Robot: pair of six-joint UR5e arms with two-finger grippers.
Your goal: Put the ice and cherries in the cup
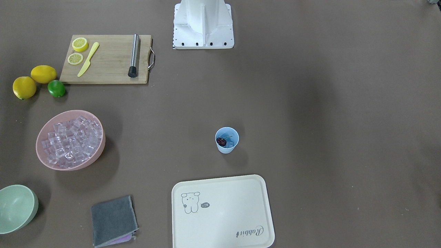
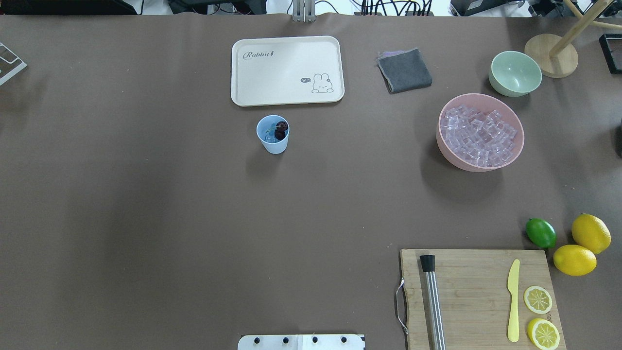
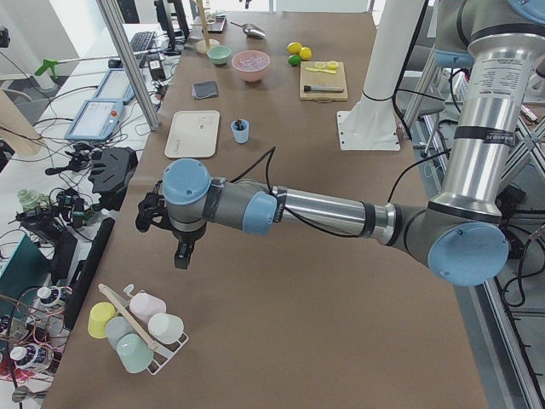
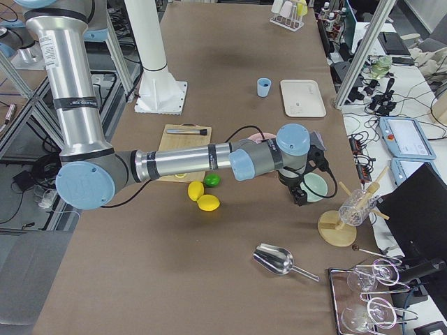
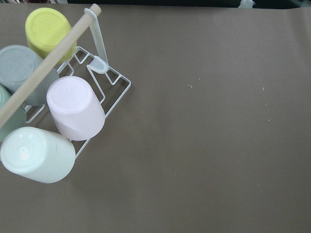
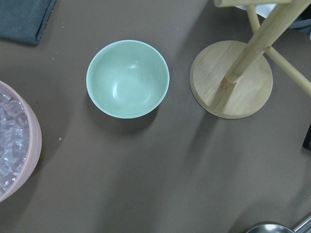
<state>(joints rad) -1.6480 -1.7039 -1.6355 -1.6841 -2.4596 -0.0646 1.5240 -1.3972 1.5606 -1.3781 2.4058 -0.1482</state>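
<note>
The light-blue cup stands upright mid-table, just robot-side of the cream tray; it also shows in the overhead view. The dark cherries lie inside it, with something glassy beside them. Several clear ice cubes fill the pink bowl. My left gripper hangs far from the cup, near a cup rack at the table's end. My right gripper hovers by the pale green bowl. Both grippers' fingers show in the side views, but I cannot tell their state.
A wooden cutting board holds a metal muddler, a yellow knife and lemon slices. Two lemons and a lime lie beside it. A grey cloth, the green bowl, a wooden stand, a cup rack and a metal scoop also sit on the table.
</note>
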